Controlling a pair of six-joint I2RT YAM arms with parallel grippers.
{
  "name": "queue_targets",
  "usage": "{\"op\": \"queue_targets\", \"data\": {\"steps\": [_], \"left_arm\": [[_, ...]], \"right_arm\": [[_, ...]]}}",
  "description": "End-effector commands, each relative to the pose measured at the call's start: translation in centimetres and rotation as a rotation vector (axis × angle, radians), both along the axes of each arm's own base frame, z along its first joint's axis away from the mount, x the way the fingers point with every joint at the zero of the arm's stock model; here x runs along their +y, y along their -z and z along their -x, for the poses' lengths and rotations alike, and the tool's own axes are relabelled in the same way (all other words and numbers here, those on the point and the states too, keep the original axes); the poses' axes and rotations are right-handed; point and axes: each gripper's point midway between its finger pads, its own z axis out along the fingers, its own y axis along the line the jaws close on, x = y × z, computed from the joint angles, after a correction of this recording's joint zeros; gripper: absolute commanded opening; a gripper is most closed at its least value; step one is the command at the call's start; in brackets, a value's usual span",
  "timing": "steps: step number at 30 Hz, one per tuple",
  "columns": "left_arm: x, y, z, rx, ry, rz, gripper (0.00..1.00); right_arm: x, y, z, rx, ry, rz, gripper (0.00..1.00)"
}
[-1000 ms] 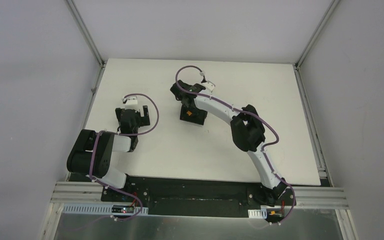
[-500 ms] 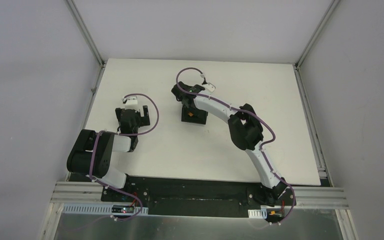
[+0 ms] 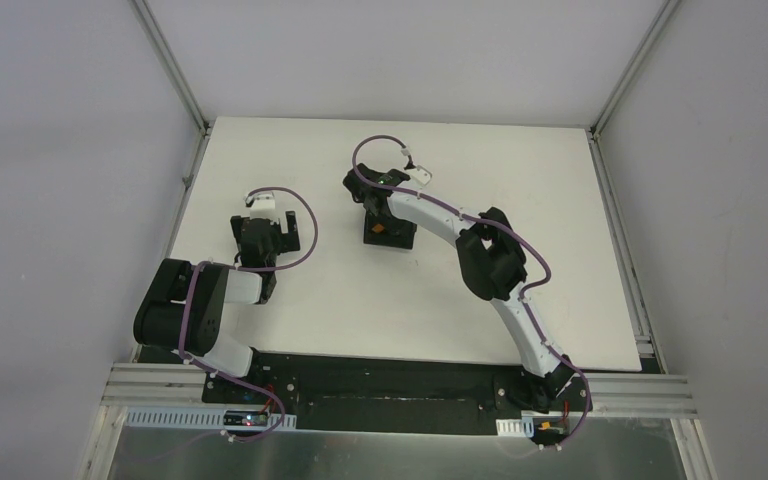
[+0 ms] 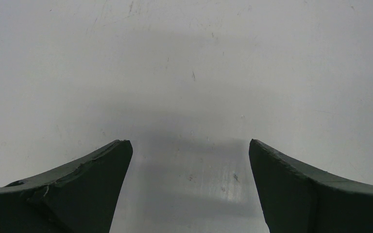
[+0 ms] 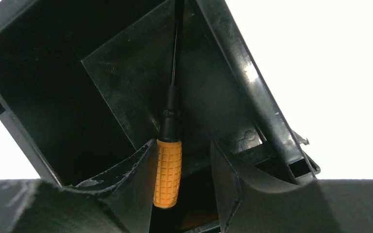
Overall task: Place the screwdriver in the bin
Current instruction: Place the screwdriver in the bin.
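Now, your right jaws: apart, reaching into the bin (image 5: 243, 82).
screwdriver (image 5: 168, 172): in the bin, handle between your right jaws, against one, clear of the other.
left jaws: apart above the counter (image 4: 184, 58).

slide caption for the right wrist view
Right gripper open, screwdriver between its fingers, shaft pointing into the bin.
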Motion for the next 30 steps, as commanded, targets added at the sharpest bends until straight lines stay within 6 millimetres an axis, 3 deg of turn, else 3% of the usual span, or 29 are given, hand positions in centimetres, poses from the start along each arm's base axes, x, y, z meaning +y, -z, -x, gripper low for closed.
{"op": "queue_targets", "data": {"steps": [1, 7, 12, 20, 24, 27, 30], "left_arm": [[0.0, -1.2, -0.6, -0.037, 0.0, 0.014, 0.99], [0.0, -1.2, -0.6, -0.038, 0.0, 0.014, 0.99], [0.0, -1.2, -0.6, -0.038, 0.001, 0.014, 0.99], [0.0, -1.2, -0.6, -0.037, 0.0, 0.014, 0.99], [0.0, -1.2, -0.6, -0.037, 0.001, 0.014, 0.99], [0.0, -1.2, -0.6, -0.037, 0.0, 0.014, 0.99], [0.0, -1.2, -0.6, -0.039, 0.0, 0.014, 0.99]], "right_arm": [[-0.1, -2.8, -0.8, -0.058, 0.014, -0.02, 0.47], [-0.2, -3.9, -0.9, -0.07, 0.003, -0.011, 0.47], [-0.2, -5.9, -1.3, -0.101, -0.014, -0.002, 0.47], [0.2, -11.2, -1.3, -0.185, -0.089, 0.035, 0.48], [-0.7, -14.4, -1.0, -0.233, -0.132, 0.083, 0.48], [-1.5, -17.1, -0.9, -0.272, -0.17, 0.115, 0.59], [-3.1, -20.2, -0.7, -0.315, -0.21, 0.182, 0.85]]}}
